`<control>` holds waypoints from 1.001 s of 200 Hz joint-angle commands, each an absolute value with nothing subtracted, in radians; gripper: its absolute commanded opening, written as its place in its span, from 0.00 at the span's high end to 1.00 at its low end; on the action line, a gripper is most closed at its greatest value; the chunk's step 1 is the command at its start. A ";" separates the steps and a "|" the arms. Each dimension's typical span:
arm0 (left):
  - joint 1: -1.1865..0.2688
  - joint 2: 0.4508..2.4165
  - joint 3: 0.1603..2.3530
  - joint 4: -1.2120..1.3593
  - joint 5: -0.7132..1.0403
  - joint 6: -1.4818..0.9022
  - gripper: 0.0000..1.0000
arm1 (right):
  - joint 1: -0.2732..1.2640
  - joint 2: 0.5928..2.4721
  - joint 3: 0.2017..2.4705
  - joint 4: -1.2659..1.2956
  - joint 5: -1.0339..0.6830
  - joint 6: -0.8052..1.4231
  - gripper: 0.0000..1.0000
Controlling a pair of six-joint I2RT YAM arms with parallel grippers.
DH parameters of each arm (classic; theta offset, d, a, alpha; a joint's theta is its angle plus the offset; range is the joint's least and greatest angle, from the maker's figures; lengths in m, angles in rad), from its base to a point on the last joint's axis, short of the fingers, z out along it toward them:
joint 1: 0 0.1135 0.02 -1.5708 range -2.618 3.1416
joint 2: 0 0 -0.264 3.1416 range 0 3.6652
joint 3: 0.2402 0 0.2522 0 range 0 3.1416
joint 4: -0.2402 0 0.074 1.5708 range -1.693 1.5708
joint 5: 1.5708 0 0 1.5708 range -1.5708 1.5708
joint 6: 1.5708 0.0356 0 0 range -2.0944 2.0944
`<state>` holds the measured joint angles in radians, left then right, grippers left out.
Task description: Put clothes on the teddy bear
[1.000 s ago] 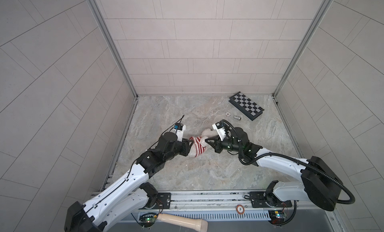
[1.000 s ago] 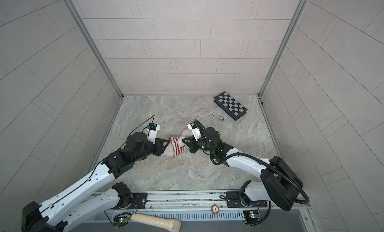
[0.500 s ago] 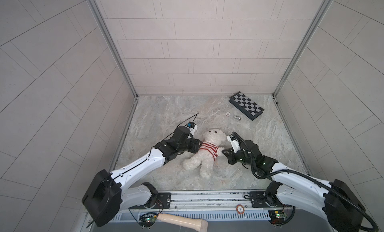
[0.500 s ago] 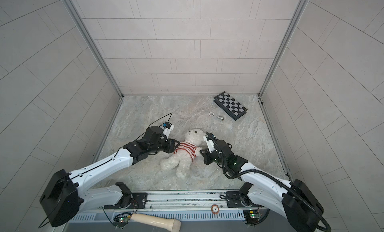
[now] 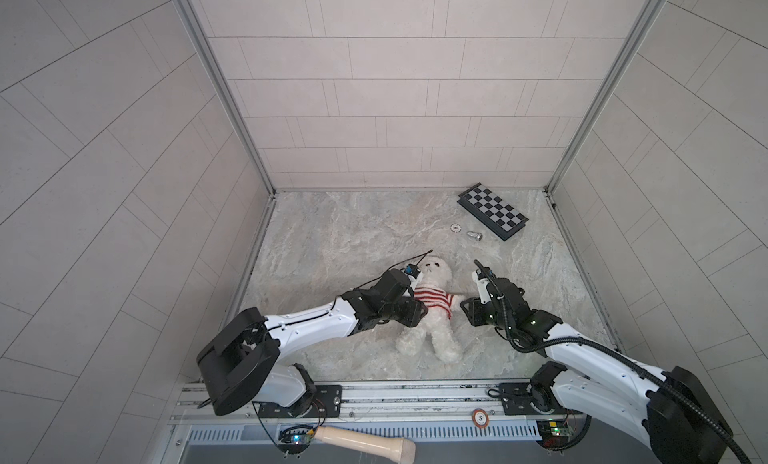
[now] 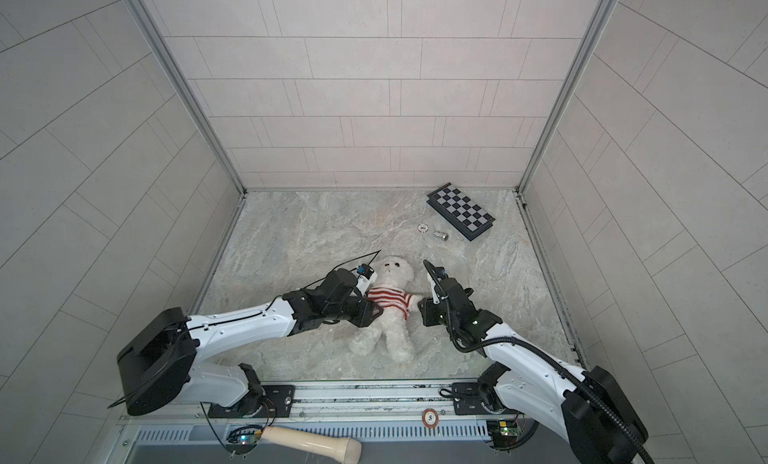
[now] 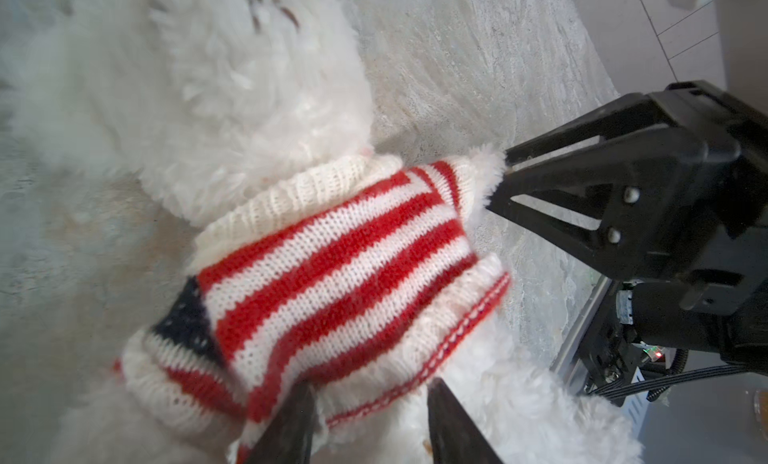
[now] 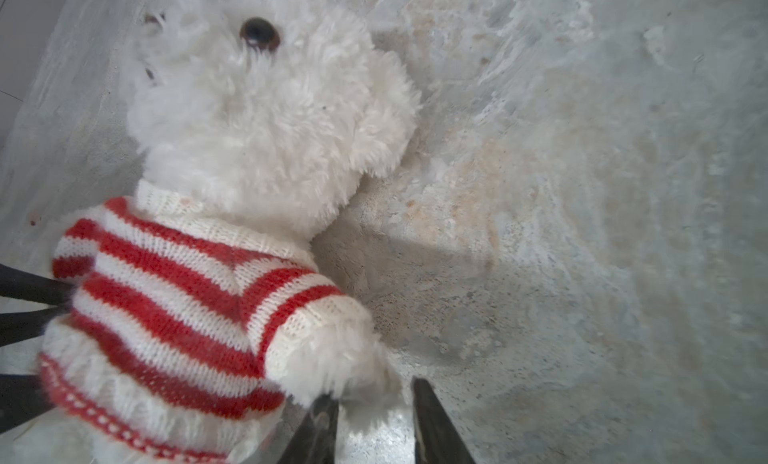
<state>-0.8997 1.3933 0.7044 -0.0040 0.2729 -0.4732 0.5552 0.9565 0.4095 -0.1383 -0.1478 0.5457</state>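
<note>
Overhead, in a top view, the fluffy white plush teddy bear (image 5: 432, 331) lies face-up on the marbled grey counter (image 5: 353, 241), wearing a red-and-white striped knit sweater (image 5: 434, 301). In the left wrist view, the left tool (image 7: 370, 395) is half-parted astride the hem (grip unclear). In the right wrist view, the right tool (image 8: 374, 395) is parted and holds nothing, with paw fur brushing one finger.

1. Both top views are bright and evenly lit from above; the pale tiled walls (image 5: 374, 87) bow toward the frame edges.
2. Faint soft-edged shadows lie on the grey marbled bench (image 5: 353, 233) beneath both arms.
3. Left wrist view: the fluffy white plush teddy bear (image 7: 208, 87) is blurred and washed out at upper left; its red-and-white striped knit sweater (image 7: 332, 266) at centre is sharp.
4. Right wrist view: a soft shadow darkens the bench at centre; the black right tool (image 8: 372, 389) at the lower edge is blurred.
</note>
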 commanded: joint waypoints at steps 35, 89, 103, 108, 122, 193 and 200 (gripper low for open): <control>-0.940 1.338 0.649 0.117 0.282 -0.550 0.55 | 0.605 0.935 0.598 -0.192 -0.093 0.475 0.57; -0.924 1.183 0.678 0.025 0.227 -0.496 0.55 | 0.689 1.101 0.644 -0.045 -0.126 0.479 0.73; -0.915 1.201 0.681 0.030 0.223 -0.513 0.57 | 0.699 1.132 0.638 -0.015 -0.140 0.480 0.77; -0.913 1.211 0.678 0.037 0.219 -0.524 0.58 | 0.703 1.143 0.639 -0.013 -0.143 0.481 0.79; -0.905 1.232 0.658 0.063 0.194 -0.563 0.61 | 0.710 1.165 0.635 -0.018 -0.142 0.491 0.82; -0.879 1.320 0.569 0.185 0.212 -0.630 0.62 | 0.741 1.170 0.555 -0.052 -0.199 0.510 0.92; -0.880 1.325 0.566 0.178 0.219 -0.625 0.62 | 0.741 1.162 0.552 -0.077 -0.198 0.505 0.92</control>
<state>-0.8818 1.3178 0.5797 0.1459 0.2008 -0.6258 0.7349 1.1812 0.5598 -0.0193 -0.1738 0.5049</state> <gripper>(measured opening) 0.379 0.089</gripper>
